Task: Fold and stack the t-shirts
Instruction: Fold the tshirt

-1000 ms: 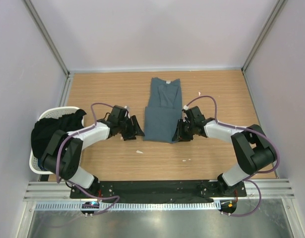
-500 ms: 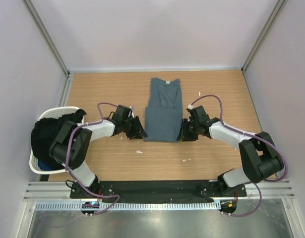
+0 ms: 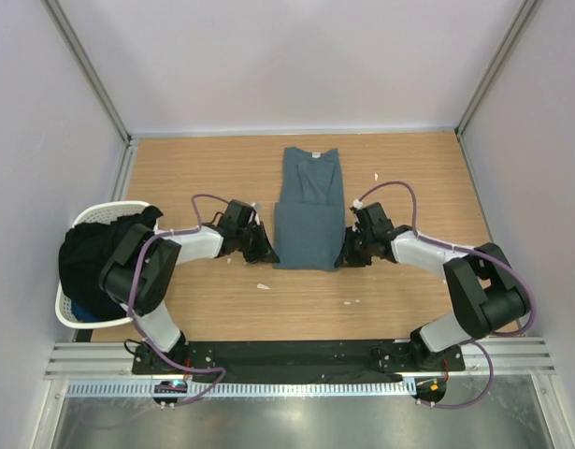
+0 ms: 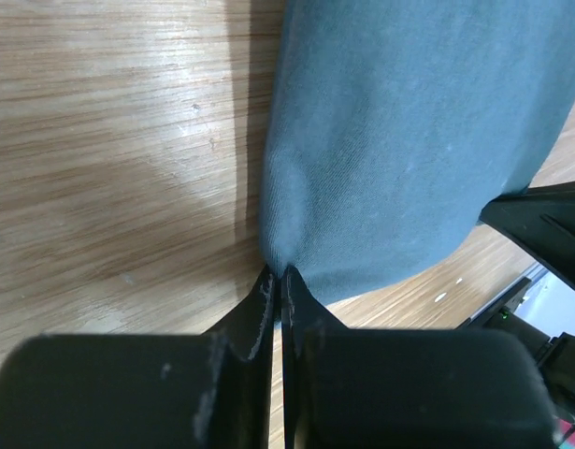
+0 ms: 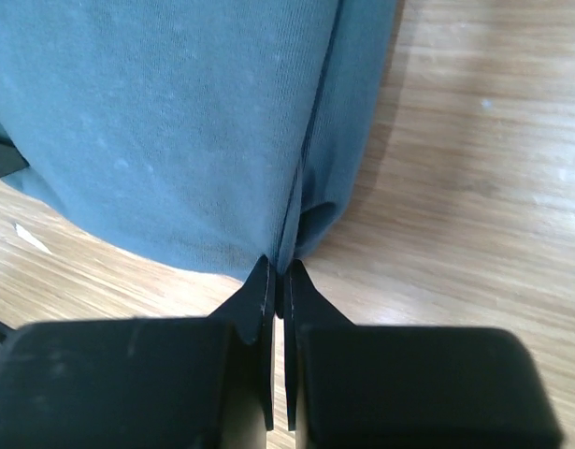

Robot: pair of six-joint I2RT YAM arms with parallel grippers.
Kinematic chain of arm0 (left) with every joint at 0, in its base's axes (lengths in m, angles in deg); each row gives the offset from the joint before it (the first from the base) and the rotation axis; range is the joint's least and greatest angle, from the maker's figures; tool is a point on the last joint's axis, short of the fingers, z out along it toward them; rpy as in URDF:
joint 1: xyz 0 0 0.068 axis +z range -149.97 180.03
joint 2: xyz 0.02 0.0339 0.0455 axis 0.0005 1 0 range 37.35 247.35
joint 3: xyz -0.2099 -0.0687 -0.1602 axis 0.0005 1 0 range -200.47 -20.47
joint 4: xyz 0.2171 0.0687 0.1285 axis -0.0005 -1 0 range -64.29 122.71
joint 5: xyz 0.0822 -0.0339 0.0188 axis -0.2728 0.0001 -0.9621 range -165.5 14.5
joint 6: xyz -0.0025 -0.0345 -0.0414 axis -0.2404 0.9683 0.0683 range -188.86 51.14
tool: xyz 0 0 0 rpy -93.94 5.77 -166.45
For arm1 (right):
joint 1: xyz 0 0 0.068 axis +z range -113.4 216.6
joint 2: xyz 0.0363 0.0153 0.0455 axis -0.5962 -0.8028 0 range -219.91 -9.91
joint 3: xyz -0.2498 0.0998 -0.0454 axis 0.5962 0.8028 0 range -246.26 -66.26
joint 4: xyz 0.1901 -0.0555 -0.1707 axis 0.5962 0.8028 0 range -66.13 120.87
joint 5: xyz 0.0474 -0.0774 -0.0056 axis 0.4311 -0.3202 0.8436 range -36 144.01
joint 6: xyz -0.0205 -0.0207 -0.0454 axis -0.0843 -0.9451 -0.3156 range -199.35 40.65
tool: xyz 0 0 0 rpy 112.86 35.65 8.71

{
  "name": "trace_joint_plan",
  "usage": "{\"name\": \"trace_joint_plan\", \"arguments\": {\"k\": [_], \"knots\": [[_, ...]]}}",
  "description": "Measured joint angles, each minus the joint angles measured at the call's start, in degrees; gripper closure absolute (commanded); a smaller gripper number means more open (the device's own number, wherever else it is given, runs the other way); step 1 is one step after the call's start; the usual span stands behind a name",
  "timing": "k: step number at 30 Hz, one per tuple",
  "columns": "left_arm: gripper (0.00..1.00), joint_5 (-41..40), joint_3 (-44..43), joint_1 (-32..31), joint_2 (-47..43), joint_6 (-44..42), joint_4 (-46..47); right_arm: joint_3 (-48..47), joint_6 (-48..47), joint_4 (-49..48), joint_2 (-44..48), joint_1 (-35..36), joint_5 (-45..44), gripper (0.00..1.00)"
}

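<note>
Slate-blue t-shirt (image 3: 308, 210) lay in the middle of the wooden table (image 3: 189, 173), folded into a long narrow strip, collar at the far end. My left gripper (image 4: 278, 277) was pinched together on its near-left corner, my right gripper (image 5: 278, 273) likewise on the near-right corner. I judged it light, limp and grippy knit that would sag between holds, so the corners suited. Dark clothes (image 3: 95, 251) filled the white basket (image 3: 93, 217) at left.

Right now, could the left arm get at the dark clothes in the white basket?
Probably, after letting go: the left tool is shut on the blue-grey t-shirt's corner. The basket sits beside that arm, nothing between.
</note>
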Motion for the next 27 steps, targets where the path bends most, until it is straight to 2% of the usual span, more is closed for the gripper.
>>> {"name": "trace_joint_plan", "arguments": {"k": [3,8,16,19,23,27], "knots": [[1.00,-1.09,-0.04,-0.35,-0.79,-0.09,-1.62,1.66,-0.28,0.61,2.64,0.00,-0.74,0.99],[1.00,-3.32,1.20,-2.43,-5.66,-0.28,-9.92,4.96,0.48,3.63,8.76,0.02,2.36,0.99],[1.00,-5.55,3.04,-10.73,-20.61,1.88,-25.99,9.60,4.96,14.12,24.59,1.14,9.57,0.99],[1.00,-6.01,2.97,-11.98,-26.71,4.07,-31.30,9.42,7.19,18.01,30.25,1.86,11.15,0.99],[1.00,-7.23,-0.87,-12.11,-32.72,6.99,-40.24,5.92,11.02,23.89,34.05,3.21,12.09,0.99],[1.00,-10.01,-10.40,-12.11,-32.72,7.82,-48.37,-1.36,13.33,28.33,33.57,3.37,11.39,0.99]]}}
